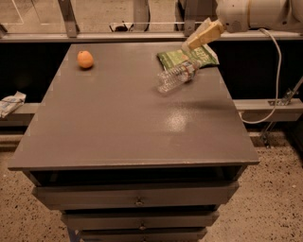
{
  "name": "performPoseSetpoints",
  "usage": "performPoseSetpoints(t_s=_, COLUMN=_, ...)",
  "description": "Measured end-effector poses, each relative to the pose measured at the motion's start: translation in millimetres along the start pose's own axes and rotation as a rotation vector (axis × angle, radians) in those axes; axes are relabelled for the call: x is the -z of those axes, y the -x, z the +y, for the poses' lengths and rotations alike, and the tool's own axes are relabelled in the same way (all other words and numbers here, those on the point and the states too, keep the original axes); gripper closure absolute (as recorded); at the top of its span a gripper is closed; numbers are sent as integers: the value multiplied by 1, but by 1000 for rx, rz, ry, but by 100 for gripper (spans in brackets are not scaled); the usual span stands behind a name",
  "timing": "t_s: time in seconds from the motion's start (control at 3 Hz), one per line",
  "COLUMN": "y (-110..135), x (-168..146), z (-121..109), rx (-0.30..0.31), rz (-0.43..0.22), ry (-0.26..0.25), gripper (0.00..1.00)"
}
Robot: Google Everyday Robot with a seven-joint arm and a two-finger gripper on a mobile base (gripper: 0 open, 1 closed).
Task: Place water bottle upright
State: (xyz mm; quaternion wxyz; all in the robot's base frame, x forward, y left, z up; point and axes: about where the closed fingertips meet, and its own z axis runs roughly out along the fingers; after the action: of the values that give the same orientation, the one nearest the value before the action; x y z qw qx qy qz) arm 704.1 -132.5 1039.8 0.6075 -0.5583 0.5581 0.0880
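The water bottle (pixel 176 77) is clear and ribbed and lies on its side on the grey tabletop (pixel 128 118) at the back right. Its thin label band is toward its right end. It partly overlaps a green snack bag (pixel 188 56). My gripper (pixel 200 36) hangs from the white arm (pixel 255 14) at the top right. It sits above the snack bag, up and to the right of the bottle, and touches neither.
An orange (pixel 85 59) sits at the back left of the table. Drawers (pixel 137 201) run below the front edge. A white cable (pixel 277 75) hangs at the right. A crumpled white item (pixel 10 103) lies on a ledge at the left.
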Motion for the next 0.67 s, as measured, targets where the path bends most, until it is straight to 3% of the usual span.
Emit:
performPoseSetpoints(t_s=0.33, y=-17, x=-5, z=-1, rx=265, rz=129, ry=35, gripper=0)
performPoseSetpoints(t_s=0.67, y=-35, x=-6, z=-3, rx=527, rz=276, ry=106, gripper=0)
